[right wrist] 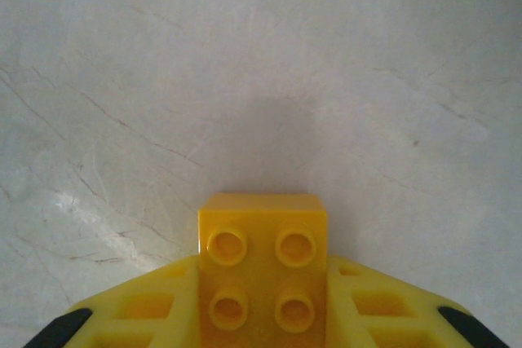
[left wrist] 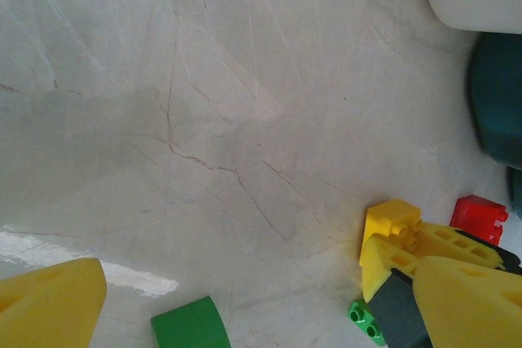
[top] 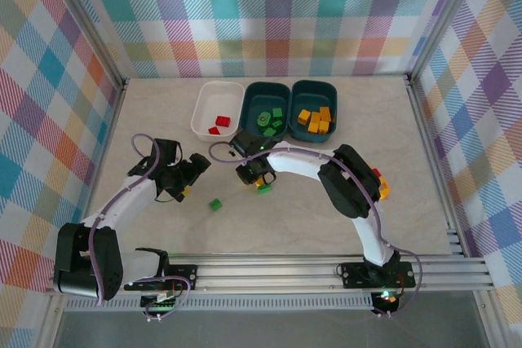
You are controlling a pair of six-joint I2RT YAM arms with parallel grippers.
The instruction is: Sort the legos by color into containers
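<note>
Where the right gripper [right wrist: 263,287] is clenched, a yellow brick [right wrist: 263,270] sits pinched between its fingers, four studs facing the wrist camera. Cannot tell if it rests on the table [right wrist: 245,55] or hangs just over it.

Seen from above, that gripper [top: 259,178] is near table centre. A small green brick [top: 265,189] is just beside it at 5 o'clock, and a loose green brick [top: 215,204] lies apart at 8 o'clock.

Left gripper [top: 194,170] is at 9 o'clock, released, with its fingers [left wrist: 49,303] spread wide (nothing grasped). Its wrist view has a rounded green piece [left wrist: 190,325] low between them and a red brick [left wrist: 479,218] at 3 o'clock.

At 12 o'clock there is a row of three tubs:
- the white tub [top: 202,112], holding red bricks [top: 222,122];
- the middle teal tub [top: 249,112], holding green bricks [top: 265,117];
- the right teal tub [top: 334,112], holding yellow-orange bricks [top: 314,120].

At 3 o'clock, a red-and-yellow pair [top: 380,185] sits by the right arm, partly hidden.
</note>
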